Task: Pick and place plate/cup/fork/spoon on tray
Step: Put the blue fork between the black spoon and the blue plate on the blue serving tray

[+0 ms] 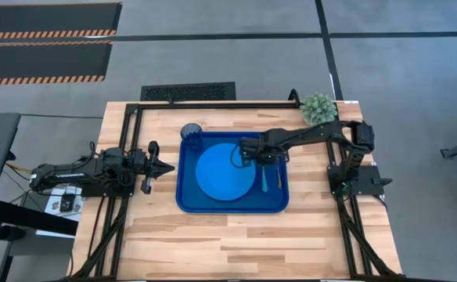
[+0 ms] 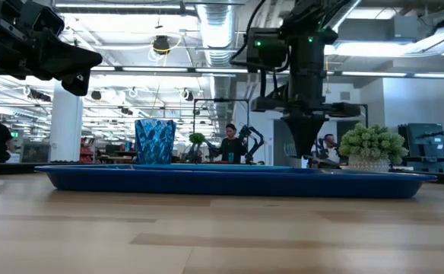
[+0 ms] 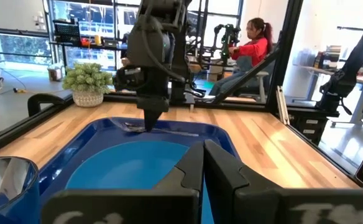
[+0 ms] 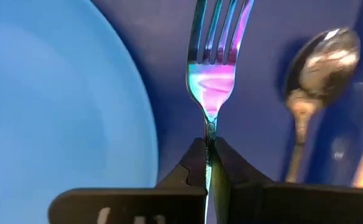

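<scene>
The fork (image 4: 214,74) is clamped by its handle between the closed fingers of the right gripper (image 4: 209,163), tines pointing away from the wrist. It sits over the tray (image 1: 188,200) floor, in the strip between the plate (image 1: 222,174) and the spoon (image 4: 312,81). The spoon already lies on the tray floor beside the fork, near the tray's right-hand rim. The plate rests in the middle of the tray. The cup (image 1: 191,135) stands upright at the tray's far-left corner.

The low view shows the right gripper pointing straight down at tray level. Whether the fork already touches the floor cannot be told.

Risks at this stage:

- Release from height. If the fork is not yet seated, opening the fingers likely lets it drop and bounce, possibly onto the plate edge or across the spoon.
- Sideways drift. The strip is narrow; any lateral motion before release could push the tines against the spoon and shift it toward the rim.
- Sticking on withdrawal. The slim handle may cling to one finger pad and lift with it, so the fork would land skewed.

The left gripper (image 1: 160,163) waits at the table's left, outside the tray, fingers together and holding nothing.
</scene>
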Controlling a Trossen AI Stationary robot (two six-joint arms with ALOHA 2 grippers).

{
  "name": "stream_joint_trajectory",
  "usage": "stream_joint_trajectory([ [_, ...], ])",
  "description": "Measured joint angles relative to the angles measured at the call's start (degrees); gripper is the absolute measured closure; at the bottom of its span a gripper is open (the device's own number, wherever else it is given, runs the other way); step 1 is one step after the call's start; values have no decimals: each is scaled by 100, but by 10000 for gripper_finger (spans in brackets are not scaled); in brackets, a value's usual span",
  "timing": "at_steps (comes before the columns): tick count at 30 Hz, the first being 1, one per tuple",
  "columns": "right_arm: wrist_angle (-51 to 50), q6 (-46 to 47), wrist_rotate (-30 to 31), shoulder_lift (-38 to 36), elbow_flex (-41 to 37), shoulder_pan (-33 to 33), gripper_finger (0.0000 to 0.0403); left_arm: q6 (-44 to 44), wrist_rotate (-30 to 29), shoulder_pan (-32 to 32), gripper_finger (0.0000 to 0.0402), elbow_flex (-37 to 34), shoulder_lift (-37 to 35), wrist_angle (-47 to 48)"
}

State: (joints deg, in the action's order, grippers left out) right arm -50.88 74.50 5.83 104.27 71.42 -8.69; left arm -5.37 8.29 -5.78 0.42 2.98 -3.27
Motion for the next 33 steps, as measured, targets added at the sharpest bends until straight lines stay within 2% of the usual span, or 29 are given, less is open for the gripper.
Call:
stream_joint_trajectory([
  [8, 324, 189, -271, 7, -529, 24, 390, -2, 0, -2, 401, 0, 0, 4],
  [33, 468, -85, -277, 7, -544, -160, 386, -92, 7, 0, 402, -1, -1, 4],
])
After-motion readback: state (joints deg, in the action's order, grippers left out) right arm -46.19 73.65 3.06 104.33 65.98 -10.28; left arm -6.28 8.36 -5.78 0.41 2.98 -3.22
